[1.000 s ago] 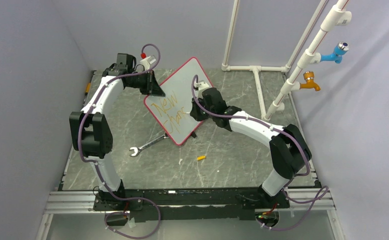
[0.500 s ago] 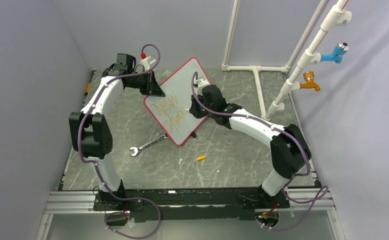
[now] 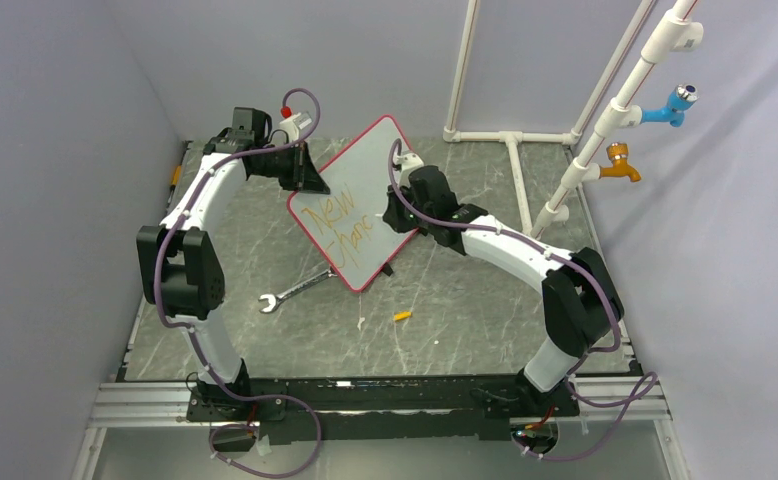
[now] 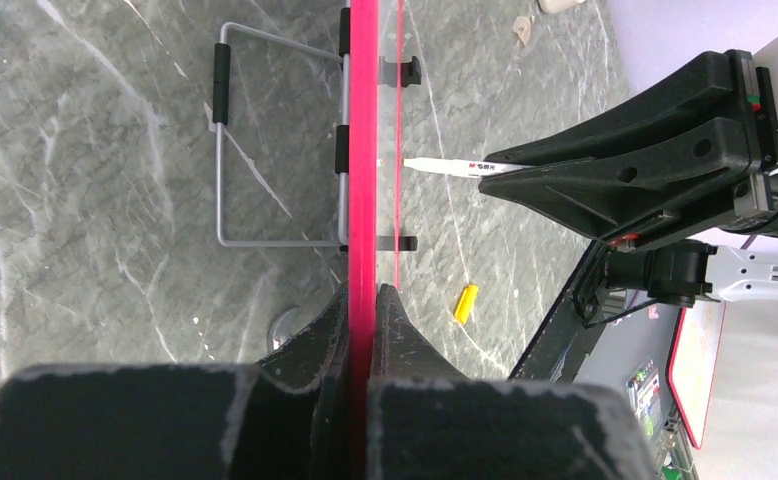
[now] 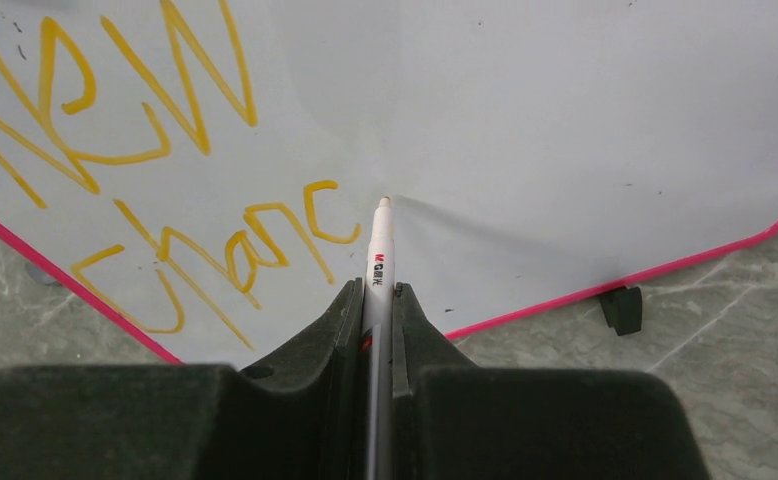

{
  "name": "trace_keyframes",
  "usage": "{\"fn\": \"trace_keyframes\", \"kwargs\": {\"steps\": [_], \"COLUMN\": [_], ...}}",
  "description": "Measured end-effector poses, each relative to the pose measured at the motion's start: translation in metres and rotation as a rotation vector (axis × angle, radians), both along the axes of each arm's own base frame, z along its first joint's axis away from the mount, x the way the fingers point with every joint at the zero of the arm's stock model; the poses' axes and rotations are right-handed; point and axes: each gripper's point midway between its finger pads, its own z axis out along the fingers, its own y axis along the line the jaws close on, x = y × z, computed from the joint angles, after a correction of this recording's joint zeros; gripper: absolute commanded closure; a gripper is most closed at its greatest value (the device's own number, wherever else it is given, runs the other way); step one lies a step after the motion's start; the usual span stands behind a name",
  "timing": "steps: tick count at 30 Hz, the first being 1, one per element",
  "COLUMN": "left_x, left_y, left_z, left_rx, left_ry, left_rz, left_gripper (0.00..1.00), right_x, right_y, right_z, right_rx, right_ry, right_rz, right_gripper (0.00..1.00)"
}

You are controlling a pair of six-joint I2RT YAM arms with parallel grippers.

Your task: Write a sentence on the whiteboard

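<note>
The whiteboard (image 3: 365,170) stands tilted on the table, its red frame edge-on in the left wrist view (image 4: 363,150). My left gripper (image 3: 310,180) (image 4: 363,300) is shut on that frame at the board's upper left edge. The sentence (image 3: 340,222) (image 5: 165,150) is orange handwriting, "New" over a second line reading about "chanc". My right gripper (image 3: 393,215) (image 5: 377,290) is shut on a white marker (image 5: 380,250) (image 4: 455,165). The marker's tip is a little off the board just right of the last orange letter.
A wrench (image 3: 295,290) lies to the left of the board's lower corner. A yellow cap (image 3: 402,316) (image 4: 465,302) lies nearer the arm bases. White pipes (image 3: 525,170) with two taps stand at the back right. The board's wire stand (image 4: 220,150) rests behind it.
My right gripper has lifted slightly. The left arm and the board have stayed still.
</note>
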Motion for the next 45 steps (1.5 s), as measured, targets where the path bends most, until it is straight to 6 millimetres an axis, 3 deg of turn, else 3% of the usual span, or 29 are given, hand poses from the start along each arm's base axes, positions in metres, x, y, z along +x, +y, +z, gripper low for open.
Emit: {"fn": "trace_keyframes", "kwargs": {"steps": [27, 45], "left_x": [0.0, -0.001], "left_y": [0.001, 0.001], "left_z": [0.0, 0.0], "left_rx": [0.004, 0.005], "left_ry": [-0.001, -0.001], "left_rz": [0.003, 0.004], "left_gripper": [1.0, 1.0], "right_x": [-0.003, 0.01], "right_y": [0.009, 0.008], "right_z": [-0.003, 0.005], "right_rx": [0.017, 0.007], "right_ry": [0.024, 0.015], "right_rz": [0.043, 0.013], "right_gripper": [1.0, 1.0]}}
